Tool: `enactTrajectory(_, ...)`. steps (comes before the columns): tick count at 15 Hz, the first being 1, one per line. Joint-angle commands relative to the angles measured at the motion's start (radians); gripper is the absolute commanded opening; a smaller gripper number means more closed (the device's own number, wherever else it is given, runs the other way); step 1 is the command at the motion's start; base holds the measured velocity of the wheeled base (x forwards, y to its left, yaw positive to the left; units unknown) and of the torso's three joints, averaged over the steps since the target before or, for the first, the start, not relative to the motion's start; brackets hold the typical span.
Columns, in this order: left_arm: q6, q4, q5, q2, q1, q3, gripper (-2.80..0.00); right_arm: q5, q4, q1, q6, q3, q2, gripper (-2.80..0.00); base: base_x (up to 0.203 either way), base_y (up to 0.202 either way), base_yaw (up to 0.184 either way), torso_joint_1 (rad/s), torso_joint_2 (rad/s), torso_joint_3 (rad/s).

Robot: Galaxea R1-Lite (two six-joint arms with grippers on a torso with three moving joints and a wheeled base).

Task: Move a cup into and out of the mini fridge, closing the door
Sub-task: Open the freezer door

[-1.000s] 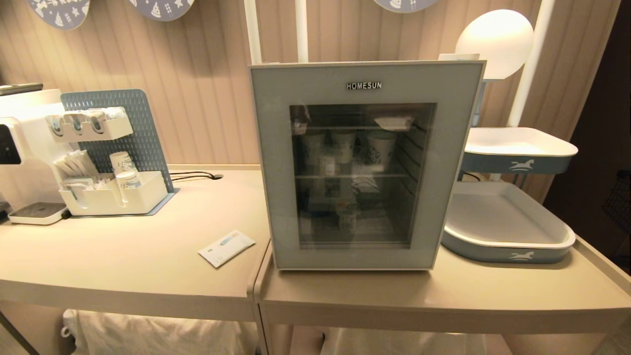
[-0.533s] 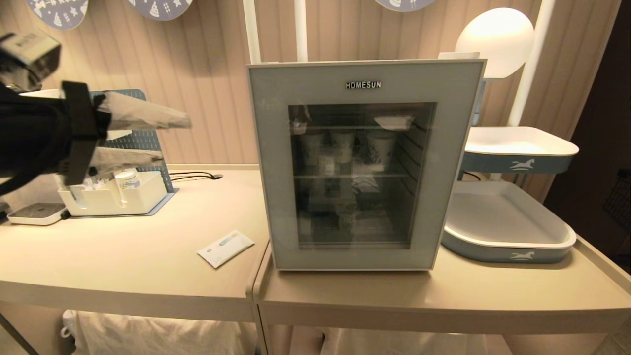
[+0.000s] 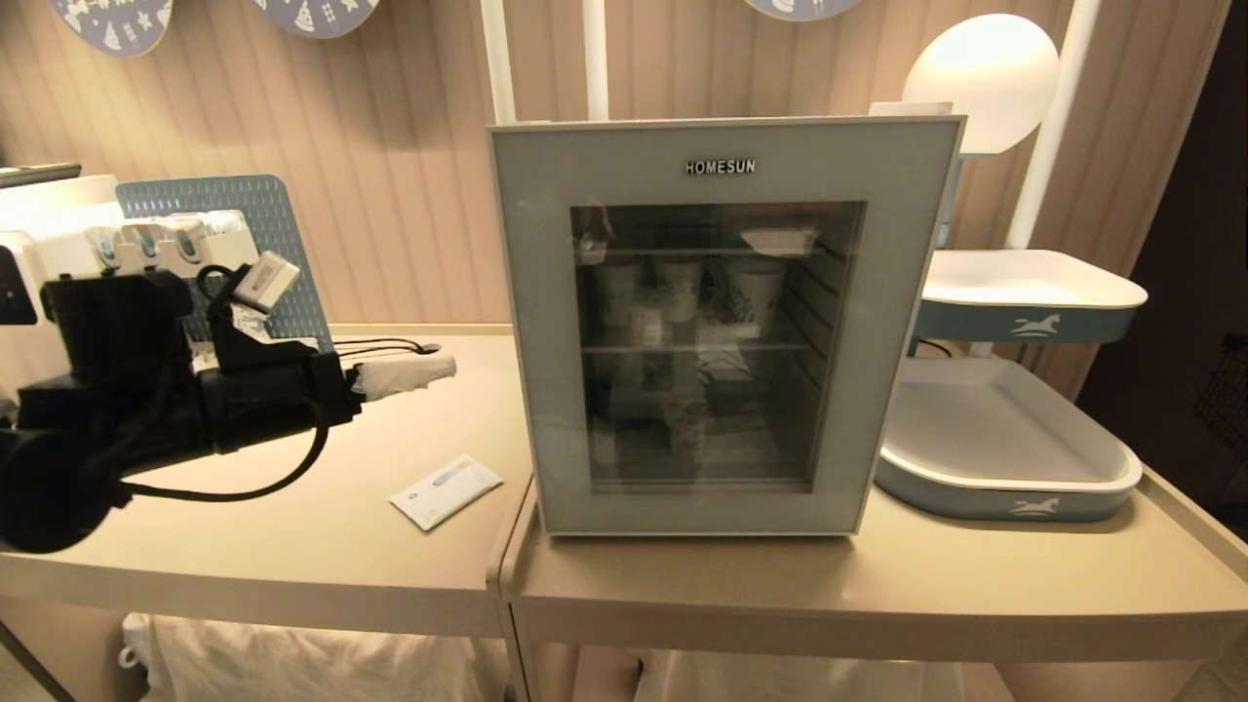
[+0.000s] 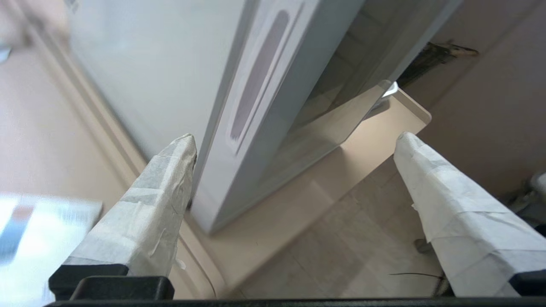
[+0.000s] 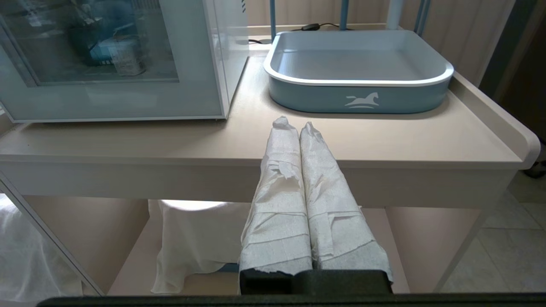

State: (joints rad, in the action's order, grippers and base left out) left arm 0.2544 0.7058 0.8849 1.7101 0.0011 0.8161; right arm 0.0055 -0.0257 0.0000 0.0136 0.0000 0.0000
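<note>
The mini fridge (image 3: 726, 122) stands mid-table with its grey-blue glass door (image 3: 546, 322) closed. Behind the glass, on the low shelf, a small white cup (image 3: 687, 429) shows dimly; it is also visible in the right wrist view, cup (image 5: 126, 59). My left gripper (image 3: 429, 373) hovers above the table left of the fridge, pointing at its side, clear of it. In the left wrist view the left gripper (image 4: 295, 137) is open and empty, with the fridge's white side (image 4: 140, 76) and the door's edge (image 4: 264, 85) ahead. My right gripper (image 5: 294, 124) is shut and empty, parked low before the table's front edge.
A white packet (image 3: 447, 490) lies on the table left of the fridge's front corner. A blue organiser (image 3: 234, 390) with paper cups and a white machine (image 3: 39, 292) sit at the back left. Blue trays (image 3: 1004, 492) stand right of the fridge. A black cable (image 3: 385, 346) runs along the back.
The left arm has come into view from the left and dropped to about the fridge's mid-height, its fingers now pointing at the fridge's side. The fridge and right arm have not moved.
</note>
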Motion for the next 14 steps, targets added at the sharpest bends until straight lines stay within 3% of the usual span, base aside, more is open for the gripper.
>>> enactTrajectory(1, -0.006, 0.292, 0.017, 0.144, -0.037, -0.05, 0.0, 0.001, 0.0, 0.0, 0.0, 0.0, 0.002, -2.8, 0.0, 0.0, 0.0, 0.0, 0.0, 0.0)
enactTrajectory(4, 0.005, 0.559, 0.006, 0.255, -0.118, -0.05, 0.0, -0.001, 0.0, 0.0, -0.001, 0.0, 0.002, -2.8, 0.0, 0.0, 0.0, 0.0, 0.0, 0.0)
enactTrajectory(8, 0.165, 0.578, 0.006, 0.261, -0.167, 0.004, 0.0, -0.001, 0.0, 0.0, -0.003, 0.0, 0.002, -2.8, 0.0, 0.0, 0.0, 0.0, 0.0, 0.0)
enactTrajectory(14, 0.27, 0.578, 0.02, 0.275, -0.198, 0.02, 0.0, -0.001, 0.0, 0.0, -0.003, 0.0, 0.002, -2.8, 0.0, 0.0, 0.0, 0.0, 0.0, 0.0)
